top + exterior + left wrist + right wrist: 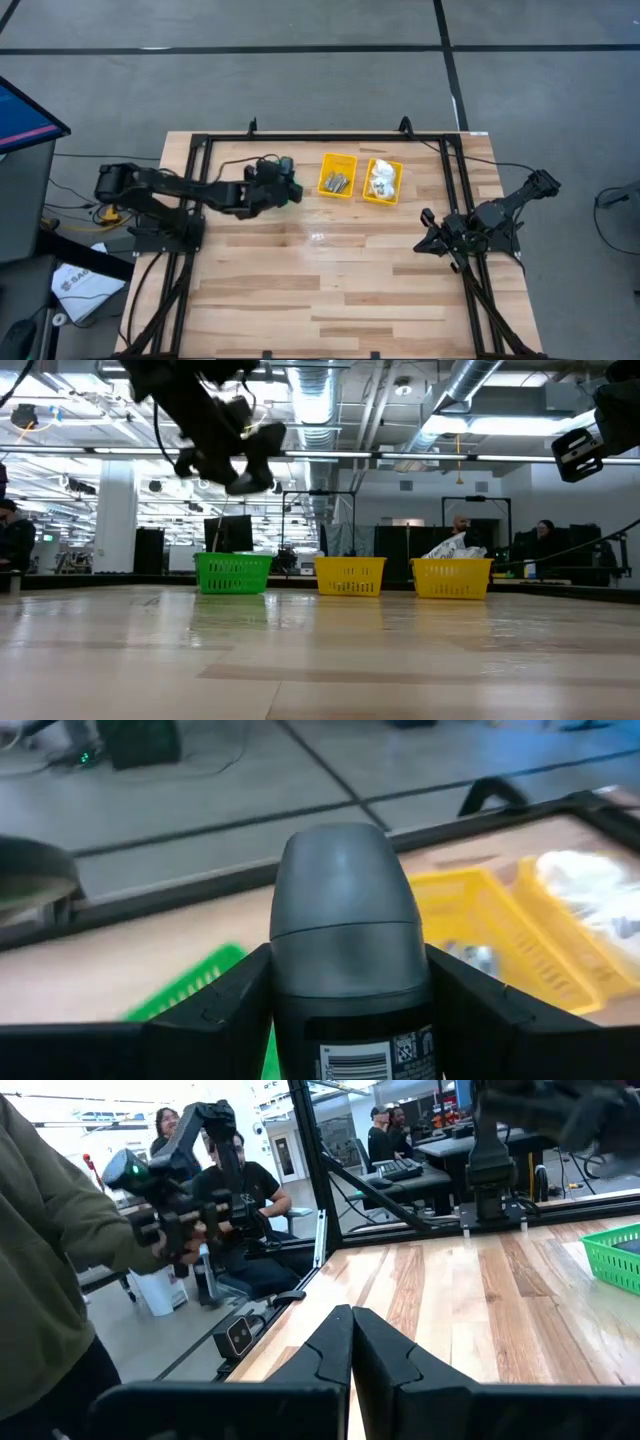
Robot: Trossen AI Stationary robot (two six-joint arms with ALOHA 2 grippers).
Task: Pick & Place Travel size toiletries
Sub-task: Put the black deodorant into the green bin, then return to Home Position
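Left hand (345,1010): clenched on a dark grey oval deodorant stick (345,920), one finger pressed against each side of its body, the rounded cap pointing forward past the fingertips and a barcode label showing low on its front.
Where the left hand is: raised above the surface (330,270) at its far side, over the green bin (233,572); in the low view it hangs well clear of the bin's rim.
Green bin: leftmost of three bins in a row at the far edge, mostly hidden under the left hand from above.
Middle yellow bin (337,175): holds thin silver metal pieces (336,182).
Right yellow bin (383,181): holds crinkly white packets (380,180), which stick up above its rim in the low view.
Right hand (351,1342): fingers pressed together, gripping nothing, parked at the surface's right edge.
Background: people beyond the surface, one sleeve close to the right wrist camera.
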